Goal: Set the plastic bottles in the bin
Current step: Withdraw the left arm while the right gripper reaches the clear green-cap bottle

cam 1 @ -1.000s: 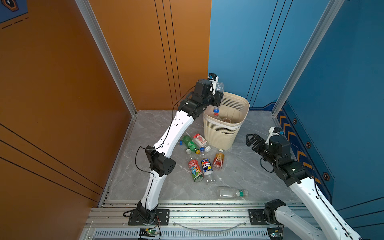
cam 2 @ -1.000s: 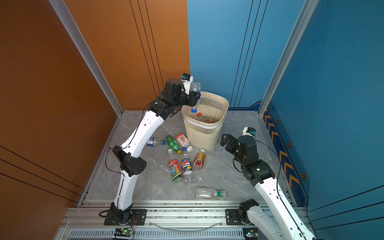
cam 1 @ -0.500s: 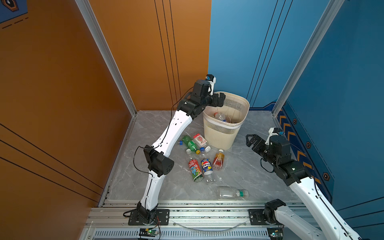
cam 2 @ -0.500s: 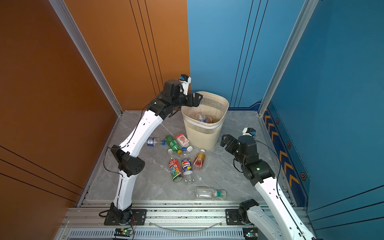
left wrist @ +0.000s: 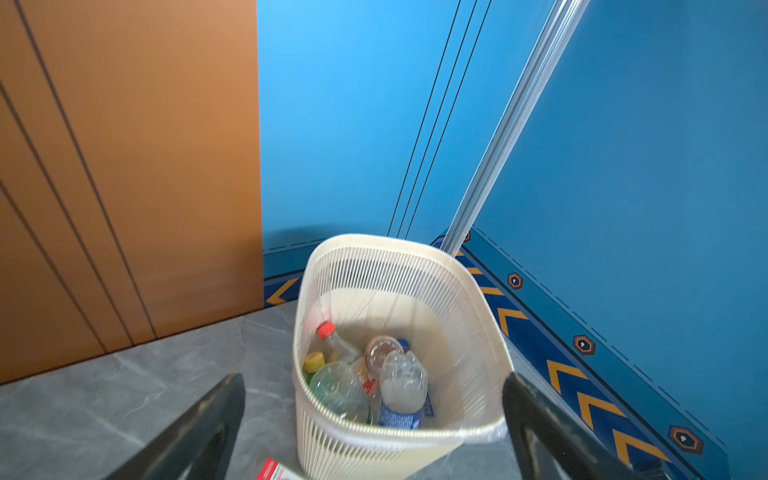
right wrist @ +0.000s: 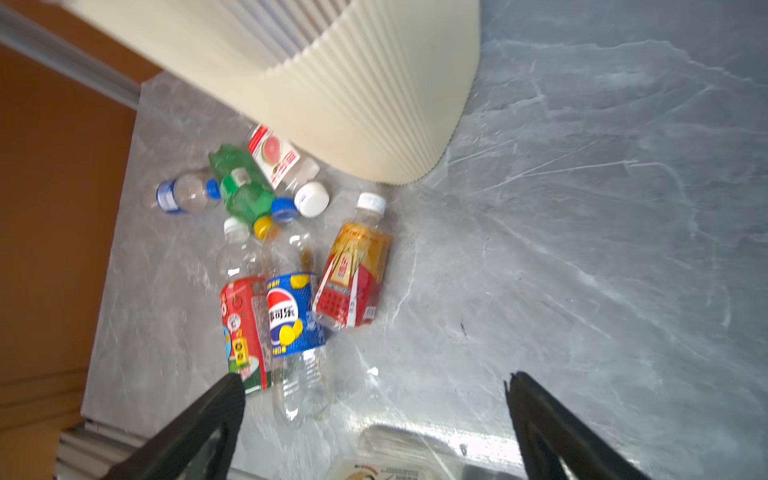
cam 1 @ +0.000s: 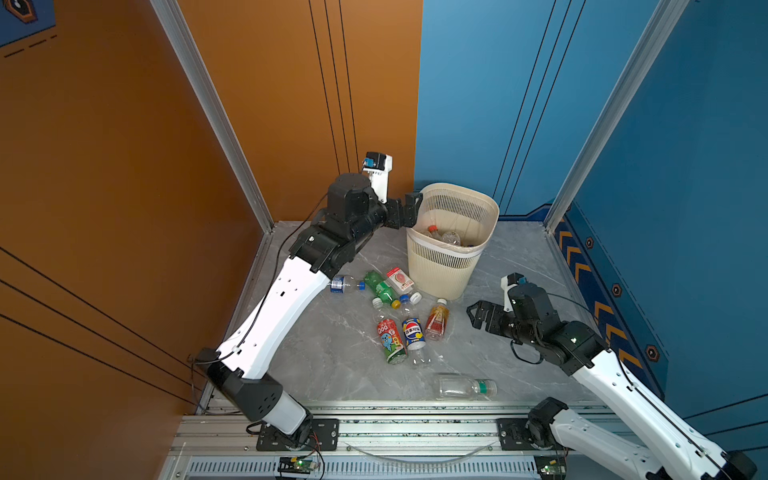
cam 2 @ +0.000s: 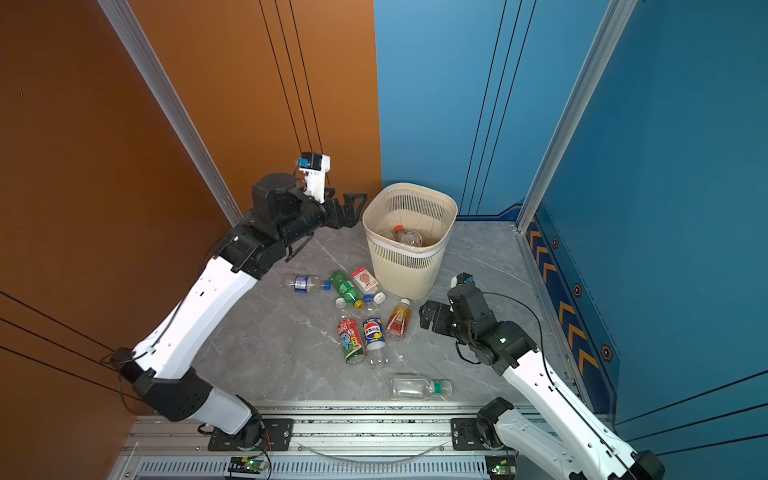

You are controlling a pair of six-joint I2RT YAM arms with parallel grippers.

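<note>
In both top views, the left gripper [cam 1: 405,209] was held wide just left of the bin [cam 1: 440,266], and the right gripper [cam 1: 477,318] was held wide near bottles [cam 1: 411,332] on the floor [cam 1: 332,357]. In the left wrist view, bottles were seen inside the bin; in the right wrist view, others were seen beside its base.

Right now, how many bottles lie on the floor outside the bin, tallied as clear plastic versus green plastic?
Clear plastic: 6 (blue-label bottle, watermelon-label bottle, red cartoon-label bottle, Pepsi bottle, orange-label bottle, green-band bottle)
Green plastic: 1 (yellow-capped green bottle)
Total: 7
</note>
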